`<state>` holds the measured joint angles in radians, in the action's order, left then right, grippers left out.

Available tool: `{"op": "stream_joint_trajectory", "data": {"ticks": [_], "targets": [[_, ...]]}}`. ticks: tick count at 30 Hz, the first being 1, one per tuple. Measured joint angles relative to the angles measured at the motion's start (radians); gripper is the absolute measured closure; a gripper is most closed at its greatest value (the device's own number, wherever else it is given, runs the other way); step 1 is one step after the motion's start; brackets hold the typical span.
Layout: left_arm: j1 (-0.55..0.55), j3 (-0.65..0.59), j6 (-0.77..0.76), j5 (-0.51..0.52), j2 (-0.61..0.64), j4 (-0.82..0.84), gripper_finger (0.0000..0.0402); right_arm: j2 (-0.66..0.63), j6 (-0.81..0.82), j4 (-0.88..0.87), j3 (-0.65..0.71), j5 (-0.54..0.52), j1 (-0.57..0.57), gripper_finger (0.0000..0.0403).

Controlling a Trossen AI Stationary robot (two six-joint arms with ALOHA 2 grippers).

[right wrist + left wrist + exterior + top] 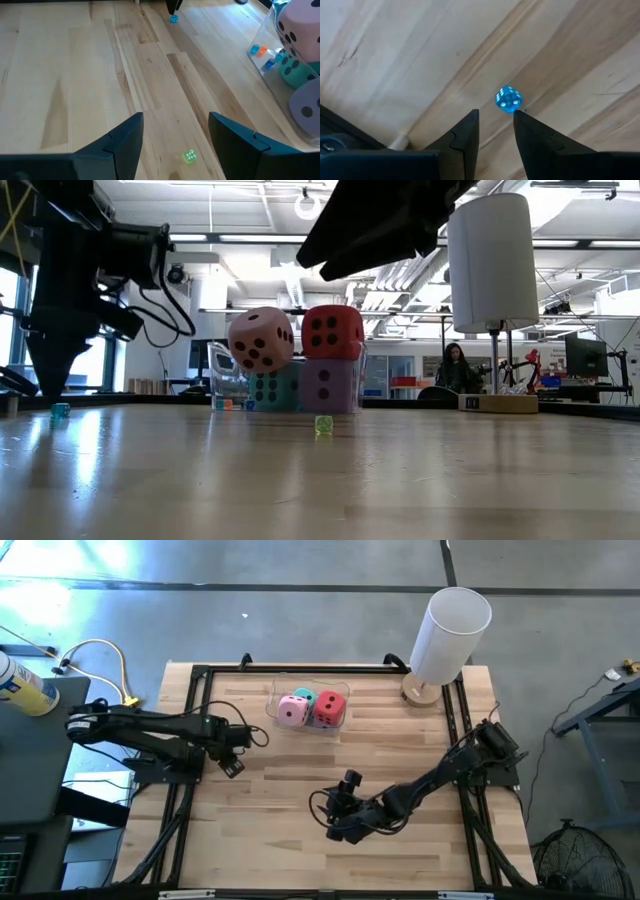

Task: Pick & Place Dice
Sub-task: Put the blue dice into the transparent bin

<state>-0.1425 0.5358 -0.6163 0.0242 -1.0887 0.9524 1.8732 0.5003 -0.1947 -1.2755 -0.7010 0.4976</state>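
Four big soft dice are stacked in a clear box (276, 692) at the table's far middle. The pink die (261, 339) rests on the teal one (272, 390), and the red die (332, 332) on the purple one (328, 387). A small blue die (508, 99) lies on the wood just beyond the fingertips of my left gripper (496, 114), which points down, open and holding nothing. A small green die (189, 156) lies on the table in front of my right gripper (175, 117), which is open and slants down near the table's middle (335, 825).
A tall white cylinder (450, 630) on a wooden base stands at the far right corner. Small orange and blue dice (255, 49) lie inside the clear box. Black rails (190, 710) run along the table's left, far and right edges. Bare wood spreads between the arms.
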Motion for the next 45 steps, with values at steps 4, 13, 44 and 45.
{"op": "stream_joint_trajectory", "data": {"ticks": [4,13,44,45], "targets": [[0.001,-0.001,0.001,0.0,-0.023,0.0,0.0289,0.0,0.0,0.0,0.0,0.0,0.0,0.0188],[0.001,-0.001,0.014,-0.01,-0.007,-0.02,0.0289,0.0,-0.001,0.0,0.0,-0.001,0.0,0.0188],[0.0,-0.001,-0.003,0.038,-0.007,-0.063,0.0289,0.0,-0.001,0.004,0.0,0.005,0.0,0.0188],[0.0,-0.001,-0.002,0.038,-0.007,-0.062,0.0289,0.0,-0.004,0.004,0.0,0.005,0.0,0.0188]]}}
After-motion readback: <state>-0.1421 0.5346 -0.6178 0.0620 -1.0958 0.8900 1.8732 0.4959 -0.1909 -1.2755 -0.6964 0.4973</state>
